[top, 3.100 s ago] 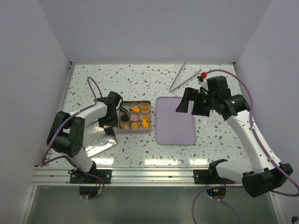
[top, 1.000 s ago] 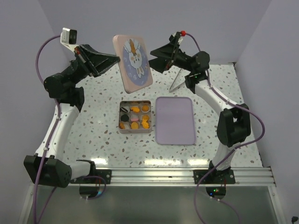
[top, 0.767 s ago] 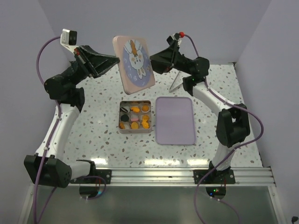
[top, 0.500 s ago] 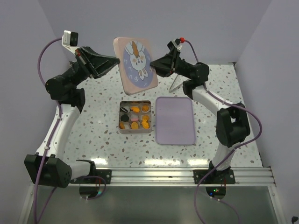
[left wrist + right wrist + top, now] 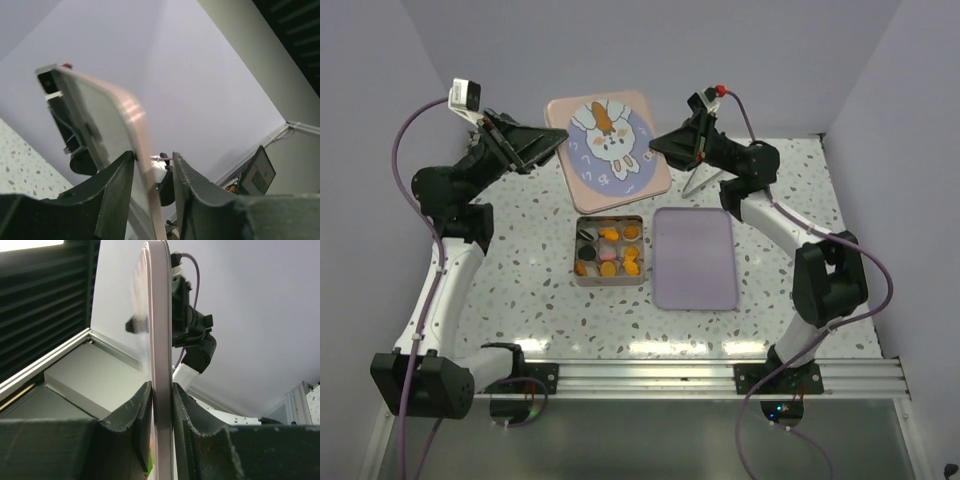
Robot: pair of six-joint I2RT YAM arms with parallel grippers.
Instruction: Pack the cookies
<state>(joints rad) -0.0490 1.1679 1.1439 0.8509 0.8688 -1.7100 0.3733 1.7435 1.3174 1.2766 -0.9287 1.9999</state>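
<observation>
Two claws meet on the pink bunny lid [image 5: 607,150], raised at top centre of the overhead view: your right claw [image 5: 657,150] is clamped on one edge, while your left claw [image 5: 559,141] stands slightly apart around the opposite edge. On that one thin pinch the lid could swing or slip onto the cookies [image 5: 608,252], which lie in the open tin [image 5: 609,283] below it in the frame.

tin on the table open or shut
Open: cookies show inside, and the lid is up in the air, pinched by the right gripper.

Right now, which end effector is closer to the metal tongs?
Right. The right end effector, gripping the lid, is raised just beside the tongs; the left end effector sits across the lid.
</observation>
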